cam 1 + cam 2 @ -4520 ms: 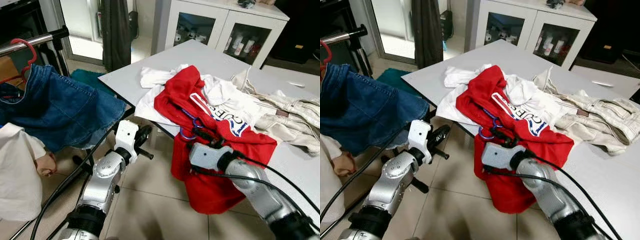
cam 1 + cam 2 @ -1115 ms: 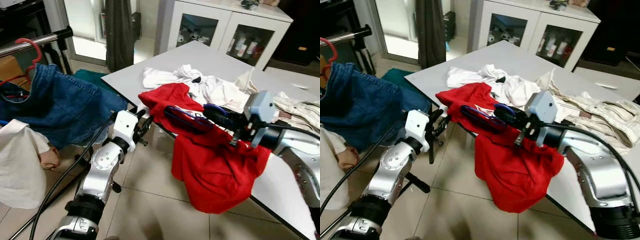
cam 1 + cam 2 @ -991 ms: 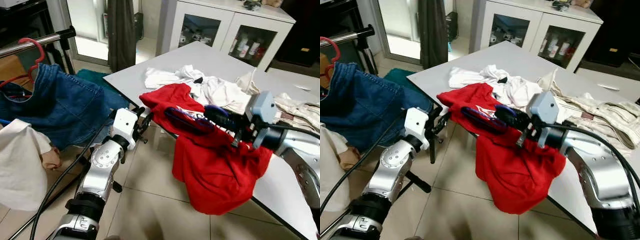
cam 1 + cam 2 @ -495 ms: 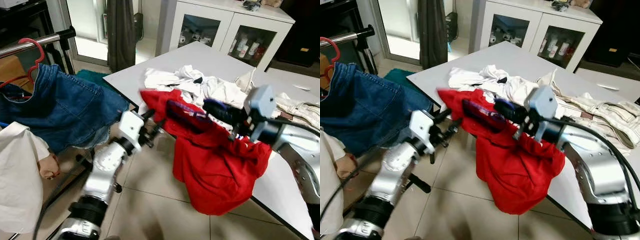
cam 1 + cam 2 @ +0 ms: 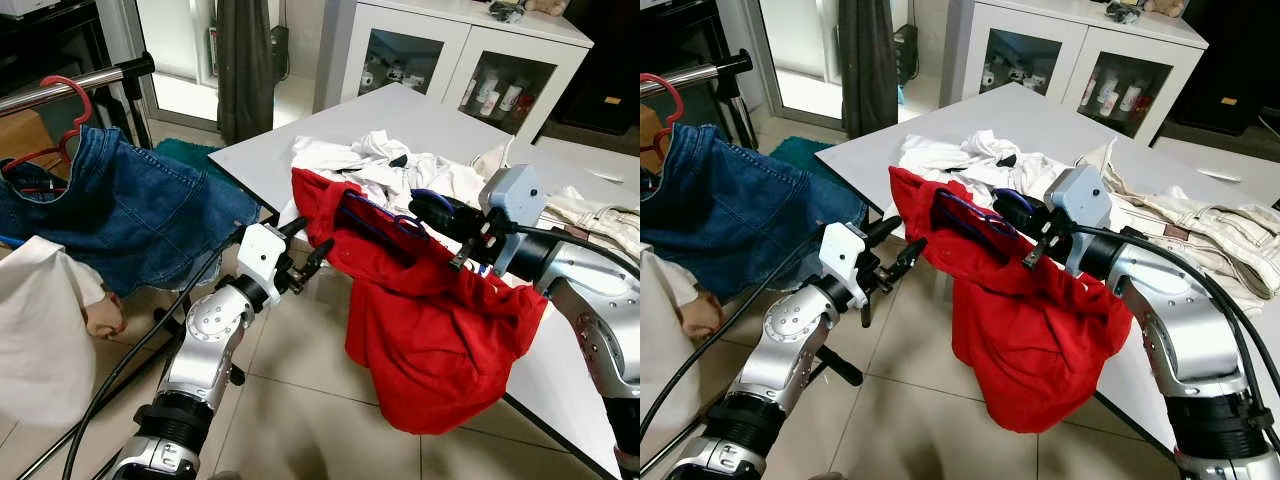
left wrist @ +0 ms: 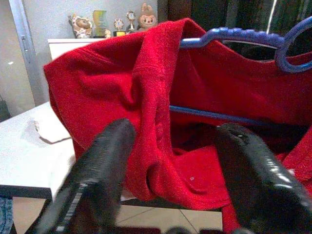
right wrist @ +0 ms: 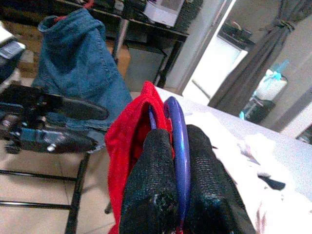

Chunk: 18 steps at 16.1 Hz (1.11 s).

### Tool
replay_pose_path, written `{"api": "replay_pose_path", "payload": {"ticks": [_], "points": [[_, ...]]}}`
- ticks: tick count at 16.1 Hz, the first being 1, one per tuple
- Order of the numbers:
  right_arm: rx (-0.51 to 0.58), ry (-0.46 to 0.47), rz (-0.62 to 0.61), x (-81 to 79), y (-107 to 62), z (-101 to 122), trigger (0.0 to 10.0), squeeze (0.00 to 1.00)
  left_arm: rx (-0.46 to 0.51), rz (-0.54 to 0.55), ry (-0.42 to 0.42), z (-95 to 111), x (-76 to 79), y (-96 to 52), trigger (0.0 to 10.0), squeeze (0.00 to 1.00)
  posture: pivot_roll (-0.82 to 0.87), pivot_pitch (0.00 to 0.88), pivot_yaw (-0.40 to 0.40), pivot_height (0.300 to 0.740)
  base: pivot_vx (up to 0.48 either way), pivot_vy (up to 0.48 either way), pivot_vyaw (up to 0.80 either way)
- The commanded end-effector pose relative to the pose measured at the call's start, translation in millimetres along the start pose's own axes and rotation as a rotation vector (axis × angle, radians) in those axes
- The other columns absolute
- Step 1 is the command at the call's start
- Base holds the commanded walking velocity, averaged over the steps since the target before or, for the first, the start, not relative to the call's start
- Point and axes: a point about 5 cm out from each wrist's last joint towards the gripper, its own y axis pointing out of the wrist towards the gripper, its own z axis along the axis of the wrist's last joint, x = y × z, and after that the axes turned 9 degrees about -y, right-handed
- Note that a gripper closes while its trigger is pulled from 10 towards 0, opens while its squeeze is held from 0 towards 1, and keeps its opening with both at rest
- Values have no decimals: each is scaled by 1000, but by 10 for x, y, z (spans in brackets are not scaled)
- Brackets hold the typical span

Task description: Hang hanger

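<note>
Right gripper point(image 5: 1012, 214) pinching blue hanger point(image 5: 970, 222), red shirt point(image 5: 1025, 335) draped below, off surface point(image 5: 1060, 125). Left gripper point(image 5: 895, 245) spread, just beside shirt shoulder. We judge hanger rigid, light; cloth limp, may slip; hold near hook.

The red shirt point(image 5: 430, 320) is covering most of the blue hanger point(image 5: 385, 218). The garment rail point(image 5: 70, 85) is running off the picture's edge. The bottles point(image 5: 490, 98) behind the cabinet glass are too small to identify.
</note>
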Motion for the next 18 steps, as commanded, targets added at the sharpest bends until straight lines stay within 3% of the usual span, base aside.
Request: {"api": "replay_pose_path", "payload": {"ticks": [1,4,5,11,14,15,16,18], "points": [[45,-11,21,-27,-22,91,0,0,15,-11,-14,21,16,8,10000,1000,1,0,-75,740,0,0,0],[59,-13,68,-156,-9,111,0,0,8,-14,3,28,16,29,10000,1000,-8,0,-69,740,0,0,0],[77,-11,86,-197,-1,148,0,0,-1,-12,9,22,9,35,10000,0,-8,0,-69,740,0,0,0],[155,13,162,-280,-46,317,0,0,-74,83,35,-58,-103,43,10000,0,-2,0,-70,740,0,0,0],[82,-6,166,-243,-167,218,0,0,-66,102,35,-42,-135,40,10000,0,-2,0,-70,740,0,0,0],[63,-14,153,-218,-189,195,0,0,-59,100,37,-36,-136,39,7725,0,-6,0,-69,740,0,0,0],[61,-23,122,-190,-154,215,0,0,-41,84,26,-27,-108,54,0,0,-6,0,-69,740,0,0,0],[39,-42,106,-182,-122,193,0,0,-32,50,15,-14,-57,77,0,0,-6,0,-69,740,0,0,0]]}}
